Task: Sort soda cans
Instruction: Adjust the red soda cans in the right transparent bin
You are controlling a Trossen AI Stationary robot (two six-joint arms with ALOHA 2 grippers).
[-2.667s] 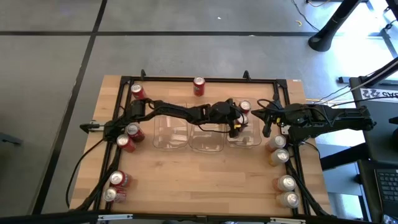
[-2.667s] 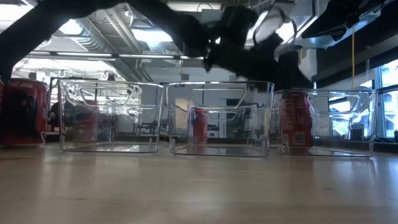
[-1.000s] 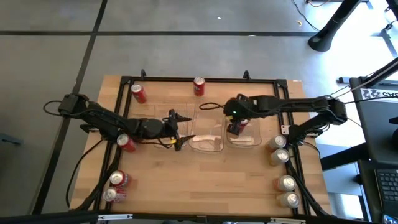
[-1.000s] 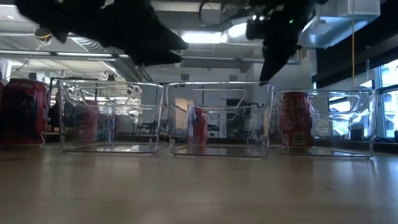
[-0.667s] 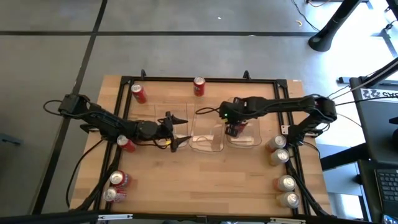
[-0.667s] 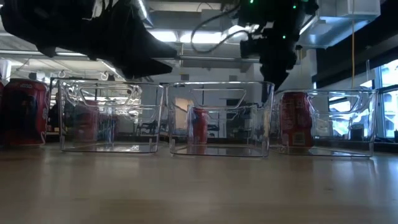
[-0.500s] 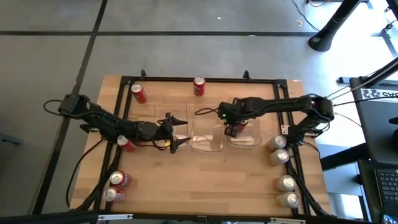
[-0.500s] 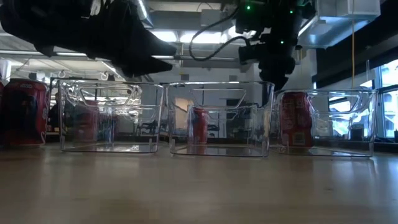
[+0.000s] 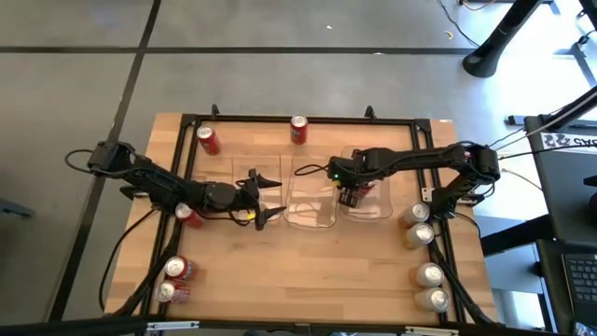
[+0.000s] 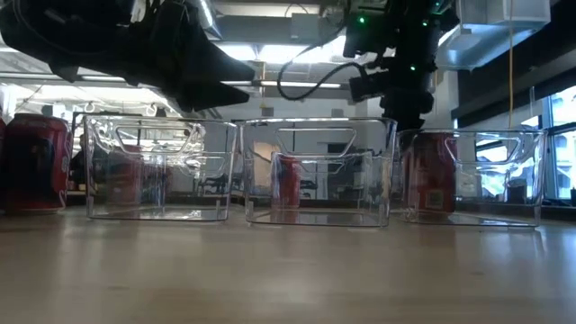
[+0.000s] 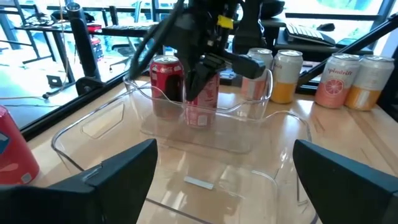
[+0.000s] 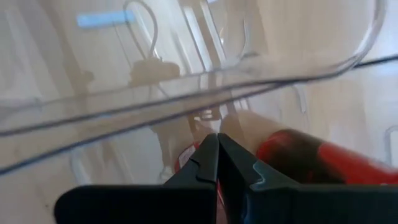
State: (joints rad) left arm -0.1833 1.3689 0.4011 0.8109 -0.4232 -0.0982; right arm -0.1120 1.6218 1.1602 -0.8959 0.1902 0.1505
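Soda cans sit scattered round the table's edges, with three clear bins in a row at its middle. From the left, the left gripper point(image 9: 266, 196) hovers over the left-hand bin point(image 9: 244, 210), its fingers spread wide and holding nothing. To the right, the right gripper point(image 9: 347, 193) hangs at the near wall of the right-hand bin point(image 9: 373, 210), fingers pinched together on nothing, with a red can point(image 11: 202, 99) standing upright just beside and below it inside that bin. That arm is plainly the farther back. The left wrist view shows the can upright beside the tips; the overhead view hides it under the arm.
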